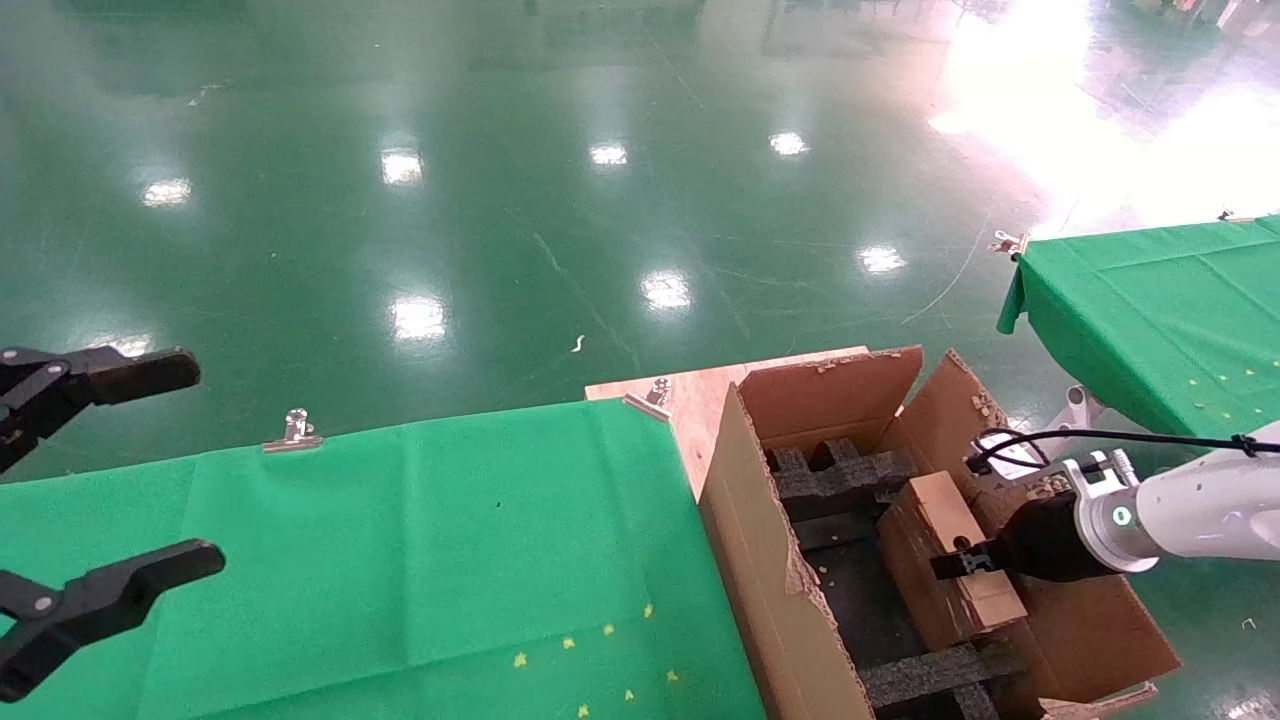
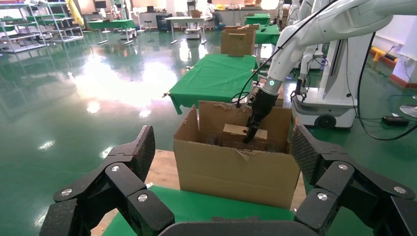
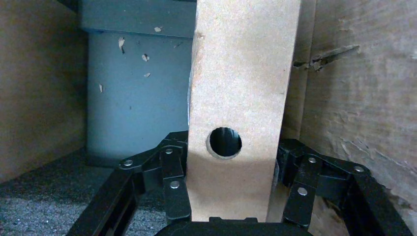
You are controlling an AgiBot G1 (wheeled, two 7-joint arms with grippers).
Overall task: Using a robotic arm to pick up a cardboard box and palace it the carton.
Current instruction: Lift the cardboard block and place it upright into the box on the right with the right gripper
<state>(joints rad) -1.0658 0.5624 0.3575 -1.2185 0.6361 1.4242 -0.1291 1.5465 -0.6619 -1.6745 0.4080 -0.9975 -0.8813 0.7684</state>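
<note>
The small brown cardboard box (image 1: 940,525) stands on edge inside the large carton (image 1: 760,560), close to its right wall and among black foam inserts (image 1: 840,480). My right gripper (image 1: 952,565), on the white robotic arm (image 1: 1200,505), reaches into the carton and is opening to let go of the box. In the right wrist view the fingers (image 3: 172,169) flank the box's narrow side with the round hole (image 3: 241,98). My left gripper (image 1: 200,465) is open and empty, parked at the far left over the green table. The left wrist view shows the carton (image 2: 236,169) with the box (image 2: 236,132) in it.
The carton sits on a wooden board (image 1: 690,400) at the right end of a green-clothed table (image 1: 400,560) with metal clips (image 1: 292,432). A second green table (image 1: 1150,310) stands to the right. The carton's flaps (image 1: 830,385) stand up, ragged.
</note>
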